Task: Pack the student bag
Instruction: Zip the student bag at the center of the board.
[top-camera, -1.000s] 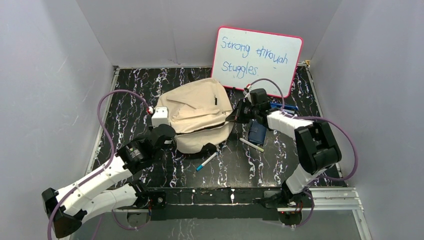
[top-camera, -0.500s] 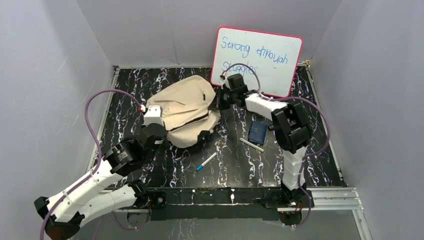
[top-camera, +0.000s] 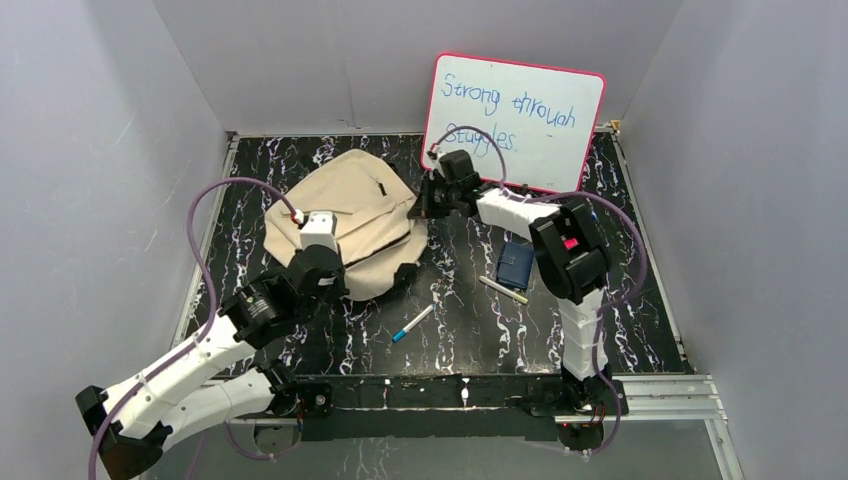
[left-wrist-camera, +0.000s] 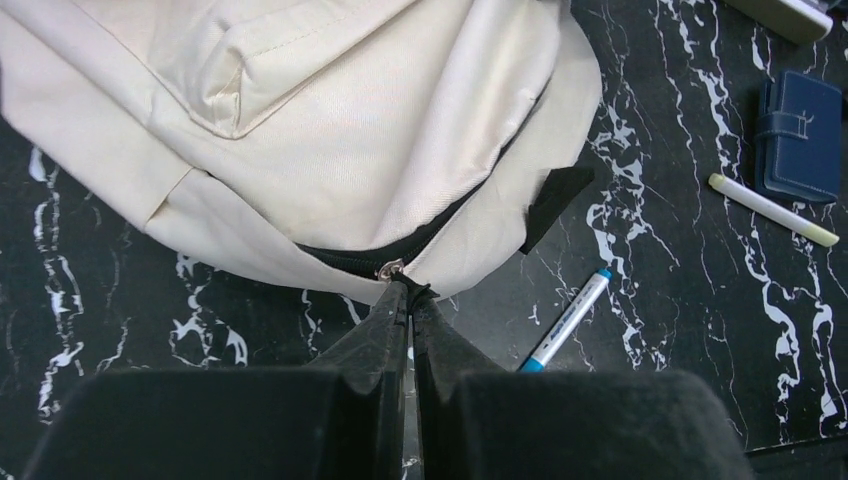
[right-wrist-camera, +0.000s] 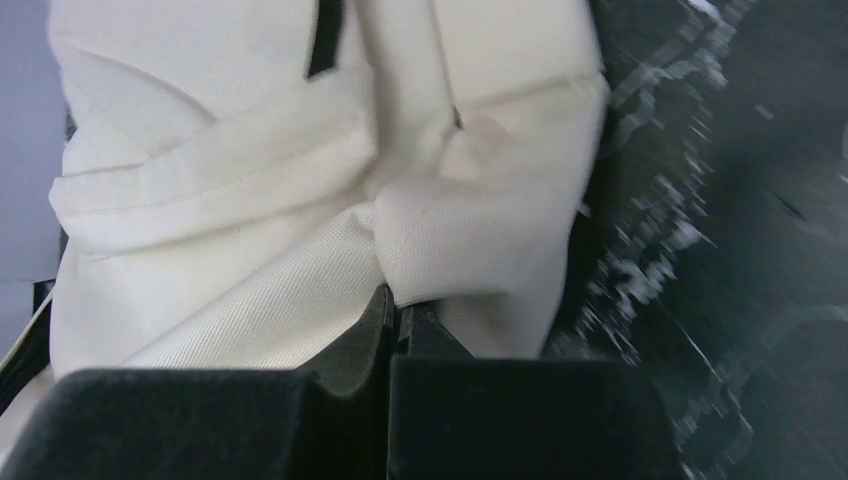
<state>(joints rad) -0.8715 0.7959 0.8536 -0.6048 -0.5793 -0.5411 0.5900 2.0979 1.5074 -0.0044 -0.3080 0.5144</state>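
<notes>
The student bag (top-camera: 345, 215), a soft beige canvas backpack, lies on the dark marbled table at the back left. Its zipper (left-wrist-camera: 372, 258) shows as a dark slit along the near edge. My left gripper (left-wrist-camera: 408, 290) is shut on the black zipper pull at that edge; from above it sits at the bag's near side (top-camera: 333, 282). My right gripper (right-wrist-camera: 397, 312) is shut on a fold of the student bag's (right-wrist-camera: 300, 200) cloth at its right corner, and from above it is seen at that corner (top-camera: 421, 205), just in front of the whiteboard.
A pink-framed whiteboard (top-camera: 513, 120) leans on the back wall. A blue notebook (top-camera: 515, 265) (left-wrist-camera: 800, 135), a pale highlighter (top-camera: 503, 290) (left-wrist-camera: 772, 210) and a blue-tipped marker (top-camera: 412, 323) (left-wrist-camera: 567, 320) lie right of the bag. Grey walls close in both sides.
The bag has been dragged left. My right arm swung from beside the notebook to the whiteboard's foot, still gripping cloth; my left arm stayed in place with the zipper pull.
</notes>
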